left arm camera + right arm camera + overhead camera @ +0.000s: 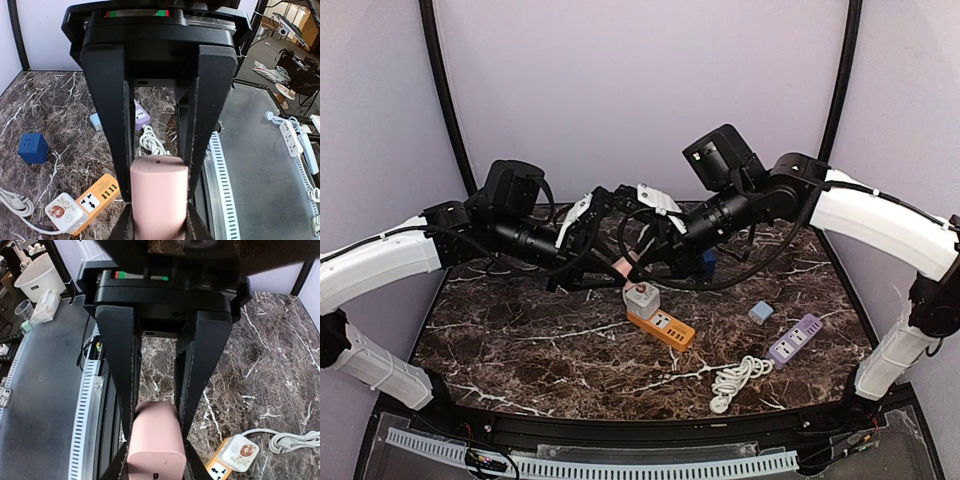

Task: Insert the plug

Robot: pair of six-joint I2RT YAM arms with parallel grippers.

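Note:
A pink plug (620,267) hangs in the air above the marble table, a little behind the orange power strip (663,328). My left gripper (612,258) and my right gripper (633,256) meet at it from opposite sides. In the left wrist view the plug (159,190) sits between both black fingers (116,125), which press its sides. In the right wrist view the plug (156,440) is likewise clamped between the fingers (200,370), its small port end facing the camera. The strip (97,192) carries a white adapter (641,297) at its far end and shows a free socket.
A blue cube socket (708,262) sits behind the right gripper. A small grey-blue block (761,313), a purple power strip (795,340) and a coiled white cable (735,380) lie at the right front. A white cord (292,440) runs from the adapter.

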